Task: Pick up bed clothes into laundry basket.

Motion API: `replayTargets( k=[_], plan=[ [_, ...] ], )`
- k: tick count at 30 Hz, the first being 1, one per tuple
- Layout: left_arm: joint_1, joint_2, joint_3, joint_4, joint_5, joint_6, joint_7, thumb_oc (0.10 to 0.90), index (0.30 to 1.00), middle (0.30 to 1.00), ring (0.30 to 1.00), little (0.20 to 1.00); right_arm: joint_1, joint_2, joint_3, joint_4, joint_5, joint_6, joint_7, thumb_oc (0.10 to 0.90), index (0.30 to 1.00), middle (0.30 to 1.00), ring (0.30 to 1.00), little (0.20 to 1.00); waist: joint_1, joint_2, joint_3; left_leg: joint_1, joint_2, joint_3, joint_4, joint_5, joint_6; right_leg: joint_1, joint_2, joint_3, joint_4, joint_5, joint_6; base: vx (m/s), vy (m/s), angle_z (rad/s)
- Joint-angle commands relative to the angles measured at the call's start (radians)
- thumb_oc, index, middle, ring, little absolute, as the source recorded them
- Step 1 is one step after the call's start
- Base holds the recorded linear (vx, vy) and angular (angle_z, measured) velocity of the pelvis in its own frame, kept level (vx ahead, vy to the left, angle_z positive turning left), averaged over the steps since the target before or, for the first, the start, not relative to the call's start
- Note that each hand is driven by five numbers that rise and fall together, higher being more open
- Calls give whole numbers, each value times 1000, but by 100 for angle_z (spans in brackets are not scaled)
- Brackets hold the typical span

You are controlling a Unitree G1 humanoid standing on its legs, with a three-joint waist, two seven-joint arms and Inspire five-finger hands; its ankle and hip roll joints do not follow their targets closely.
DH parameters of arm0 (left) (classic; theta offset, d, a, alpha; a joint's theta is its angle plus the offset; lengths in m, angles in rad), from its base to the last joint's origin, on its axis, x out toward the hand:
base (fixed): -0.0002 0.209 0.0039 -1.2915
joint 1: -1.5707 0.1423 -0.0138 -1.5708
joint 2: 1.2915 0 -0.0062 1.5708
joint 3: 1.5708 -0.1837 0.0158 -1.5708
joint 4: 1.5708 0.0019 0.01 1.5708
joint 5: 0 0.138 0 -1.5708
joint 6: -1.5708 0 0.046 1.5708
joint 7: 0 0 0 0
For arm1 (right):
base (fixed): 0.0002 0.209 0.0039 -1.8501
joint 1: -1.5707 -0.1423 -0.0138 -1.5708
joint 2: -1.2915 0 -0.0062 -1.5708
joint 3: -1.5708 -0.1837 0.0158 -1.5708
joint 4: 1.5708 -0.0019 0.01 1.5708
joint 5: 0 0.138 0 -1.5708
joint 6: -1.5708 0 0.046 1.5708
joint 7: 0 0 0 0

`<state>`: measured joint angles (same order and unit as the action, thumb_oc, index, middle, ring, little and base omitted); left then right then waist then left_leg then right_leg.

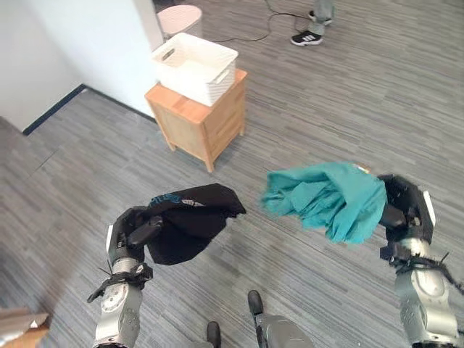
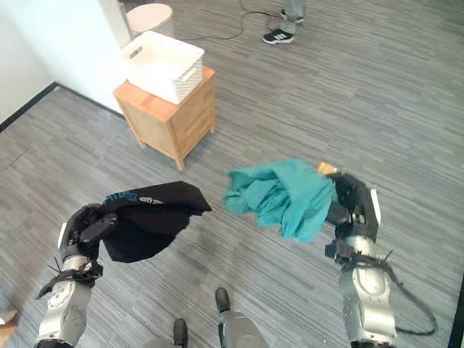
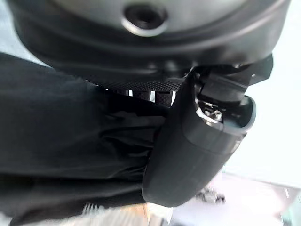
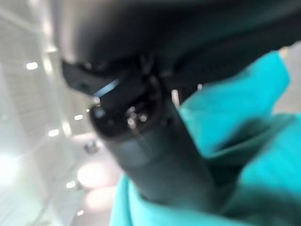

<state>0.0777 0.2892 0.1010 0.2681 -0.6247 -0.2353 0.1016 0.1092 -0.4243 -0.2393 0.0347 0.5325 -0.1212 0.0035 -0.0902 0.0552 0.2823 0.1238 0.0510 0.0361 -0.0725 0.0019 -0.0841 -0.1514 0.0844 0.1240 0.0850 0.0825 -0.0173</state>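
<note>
Above the grey plank floor (image 1: 326, 87), two pieces of clothing are hanging in the air, one in each hand. Left hand (image 1: 130, 233) is gripping a black garment (image 1: 190, 219), fingers and thumb curling round the cloth; in the left wrist view the thumb (image 3: 197, 150) is pressing down on the black fabric (image 3: 66, 155). Garment is draping over the hand and bunching toward the middle, with a bit of blue print showing on top. Left forearm is coming up from the lower left, wrist pointing up and inward. Right hand (image 2: 353, 206) is gripping a teal garment (image 2: 279, 194), which is bunching in folds and sagging off the hand toward the centre; right wrist view is showing the thumb (image 4: 155, 155) clamping against teal cloth (image 4: 263, 155). Right forearm is rising from the lower right, hand held higher than the left one. The two garments are sitting near each other but apart, a gap of floor showing between them. Well ahead, a white slatted laundry basket (image 1: 193, 67) is sitting on a small wooden cabinet (image 1: 199, 119) beside a white wall (image 1: 80, 43); what can be seen of the basket's inside is showing no clothes. Behind the basket a round pale bin (image 1: 180, 17) is standing. At the far edge a person's leg and dark shoe (image 1: 307, 36) are showing.
</note>
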Motion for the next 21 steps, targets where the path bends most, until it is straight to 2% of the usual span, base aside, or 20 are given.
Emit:
replayTargets(
  k=[1,3,4,6,7,8,11,12,14,15,21],
  plan=[
    [-98,166,59,-98,55,-90,-13,400,300,300,300,300,35,25,-211,-16,-20,-158,-111,400,300,300,300,300,-20,-51,-80,-46,-45,-19,54,-38,38,5,-97,144,48,-187,169,41,-70,-8],
    [-85,164,64,-116,58,-78,-18,400,300,300,300,300,36,13,-195,-6,-32,-137,-123,400,300,300,300,300,-12,-45,-85,-54,-37,-15,78,-32,34,38,-100,140,55,-174,171,35,-104,13],
    [-80,155,69,-115,49,-69,-20,400,300,300,300,300,34,16,-176,-28,7,-119,-91,400,300,300,300,300,6,-53,-92,-50,-32,-17,76,-28,30,50,-110,114,65,-174,158,31,-160,17],
    [-79,136,65,-127,47,-77,-11,400,300,300,300,300,28,12,-165,-32,17,-139,-94,400,300,300,300,300,11,-57,-92,-46,-28,-20,64,-21,26,54,-101,113,51,-161,156,21,-212,2],
    [-83,120,47,-126,38,-88,-28,400,300,300,300,300,4,-17,-150,-22,19,-139,-75,400,300,300,300,300,33,-69,-104,-53,-11,-29,60,-8,8,83,-95,99,32,-170,135,7,-187,3],
    [-84,119,48,-125,37,-89,-28,400,300,300,300,300,1,-21,-150,-17,19,-141,-74,400,300,300,300,300,29,-67,-102,-52,-10,-32,60,-8,7,87,-95,96,27,-168,134,5,-257,12],
    [-118,114,11,-123,16,-81,-49,400,300,300,300,300,-67,-122,-145,5,19,-138,-75,400,300,300,300,300,35,-95,-103,-81,16,-43,115,-10,-11,132,-88,52,6,-176,104,-16,-199,56],
    [-140,120,-10,-122,9,-76,-48,400,300,300,300,300,-98,-172,-156,5,22,-148,-98,400,300,300,300,300,26,-110,-106,-95,45,45,134,-3,-11,150,-97,7,2,-181,97,-38,-138,55],
    [-142,119,-10,-122,10,-76,-47,400,300,300,300,300,-101,-174,-156,7,23,-149,-98,400,300,300,300,300,25,-109,-104,-96,45,44,138,-5,-11,151,-97,5,2,-181,97,-30,-45,73],
    [-163,140,-25,-126,14,-79,-51,400,300,300,300,300,-132,-212,-150,12,30,-155,-106,400,300,300,300,300,27,-112,-113,-97,58,104,128,1,-12,162,-95,-20,-1,-187,98,-30,-26,80],
    [-245,217,-68,-117,17,-92,-36,400,300,300,300,300,-206,-304,-70,52,46,-137,-87,400,300,300,300,300,30,-100,-146,-55,40,102,-2,53,-8,175,-88,-69,-12,-197,107,13,23,47]
  ],
)
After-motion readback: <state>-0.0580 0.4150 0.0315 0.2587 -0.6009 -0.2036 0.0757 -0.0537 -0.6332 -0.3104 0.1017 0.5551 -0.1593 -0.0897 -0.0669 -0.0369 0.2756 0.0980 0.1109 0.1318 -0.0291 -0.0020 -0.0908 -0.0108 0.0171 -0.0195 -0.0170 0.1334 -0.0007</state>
